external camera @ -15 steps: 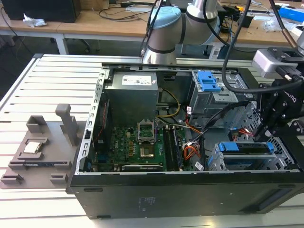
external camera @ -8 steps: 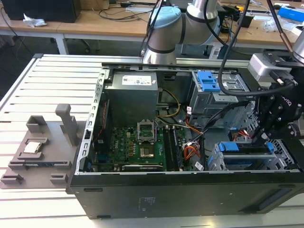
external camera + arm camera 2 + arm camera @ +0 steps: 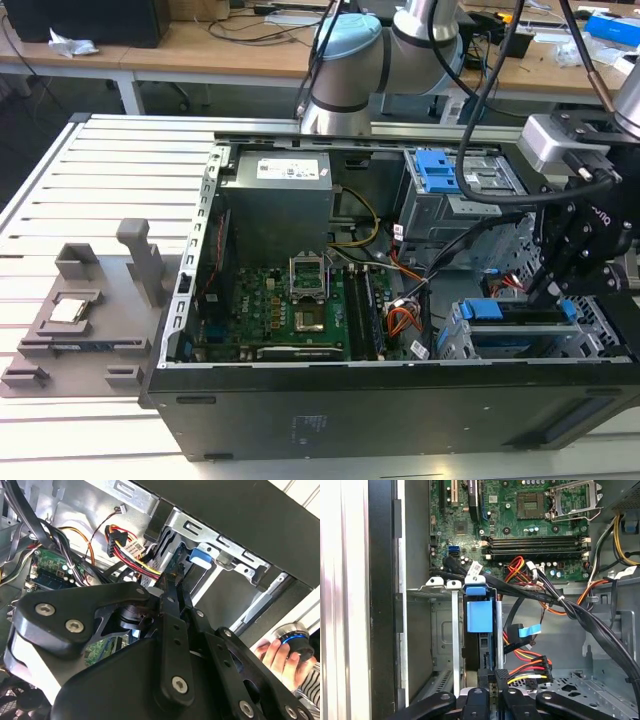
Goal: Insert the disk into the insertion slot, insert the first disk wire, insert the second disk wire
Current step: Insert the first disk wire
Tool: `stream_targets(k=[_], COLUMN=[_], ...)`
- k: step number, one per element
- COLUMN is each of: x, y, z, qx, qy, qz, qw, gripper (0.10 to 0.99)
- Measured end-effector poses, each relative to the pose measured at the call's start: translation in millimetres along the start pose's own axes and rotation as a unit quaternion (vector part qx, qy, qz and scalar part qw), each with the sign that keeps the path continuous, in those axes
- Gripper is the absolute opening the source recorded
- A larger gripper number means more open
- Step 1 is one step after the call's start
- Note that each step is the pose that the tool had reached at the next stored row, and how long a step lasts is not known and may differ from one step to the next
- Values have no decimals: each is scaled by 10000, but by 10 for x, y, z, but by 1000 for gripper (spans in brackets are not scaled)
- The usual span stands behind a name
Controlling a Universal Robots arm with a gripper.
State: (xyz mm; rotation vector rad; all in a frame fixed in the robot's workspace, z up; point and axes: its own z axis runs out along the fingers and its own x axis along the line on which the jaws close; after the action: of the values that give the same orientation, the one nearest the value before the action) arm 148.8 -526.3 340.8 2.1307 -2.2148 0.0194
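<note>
Disk (image 3: 492, 310) inside insertion slot (image 3: 452, 342), claw (image 3: 545, 292) just above.

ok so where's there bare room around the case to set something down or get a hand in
Bare slatted table lies on the exterior view's left, between the grey fixture and the table's far edge. Inside the case, the open bay between the black side wall and the disk is free. Crowded: the cable bundle by the pincer.

Bright, even room light whitens the slatted surface (image 3: 110, 180) in the exterior view, and the open computer case (image 3: 300, 290) holds soft shadow. Glare bleaches the surface beside the case in the first wrist view; the black hand (image 3: 167, 592) reads dark in the second wrist view.
</note>
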Motion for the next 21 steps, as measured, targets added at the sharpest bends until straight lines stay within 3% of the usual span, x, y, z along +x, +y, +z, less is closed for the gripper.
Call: stream_targets(k=[12,14,15,18,21], x=[14,14,14,18,23], y=[-20,-20,-20,-18,-13], z=[46,48,47,-15,-130], qx=[0,0,0,0,0], qy=[1,-1,-1,0,0], qz=[1,0,0,0,0], qw=[10000,10000,10000,10000,10000], gripper=[165,176,239,239,239])
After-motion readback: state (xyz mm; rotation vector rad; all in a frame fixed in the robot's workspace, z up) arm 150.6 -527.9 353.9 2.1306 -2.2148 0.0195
